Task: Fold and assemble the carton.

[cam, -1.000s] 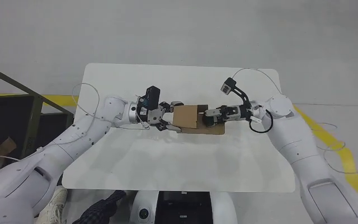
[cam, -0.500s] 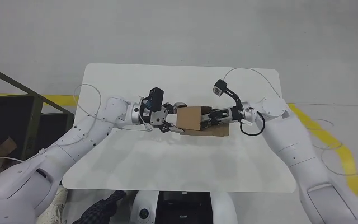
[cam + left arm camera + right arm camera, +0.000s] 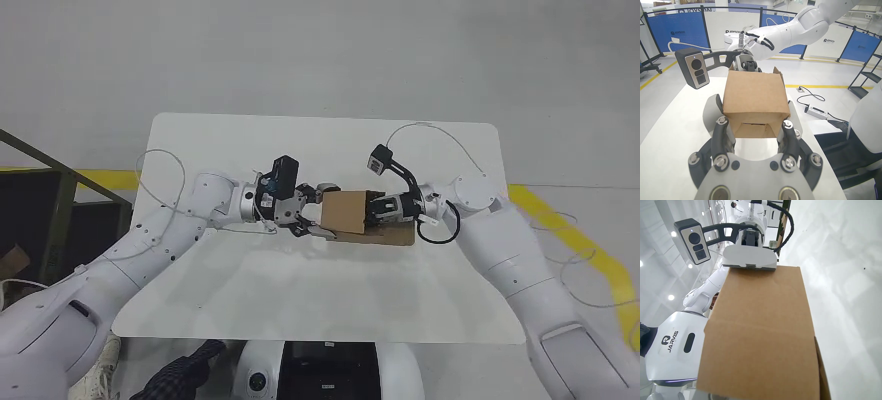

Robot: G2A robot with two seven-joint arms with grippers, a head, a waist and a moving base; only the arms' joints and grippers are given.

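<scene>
A brown carton is held well above the middle of the white table, between the two arms. It is opened into a tube, and one flap sticks out flat on the right arm's side. My left gripper holds the carton's near end, with one finger on each side wall. In the right wrist view a broad left finger presses the carton's far edge. My right gripper sits against the opposite end, mostly hidden behind the cardboard.
Bare table surface lies all around the carton, with the front edge close to the robot. A dark metal frame stands off the table to the left. Beyond the table's side, a cable and power brick lie on the floor.
The right arm has moved left, closing in on the carton's end. The carton has stayed an open tube and shifted slightly right. The left gripper kept its hold.
</scene>
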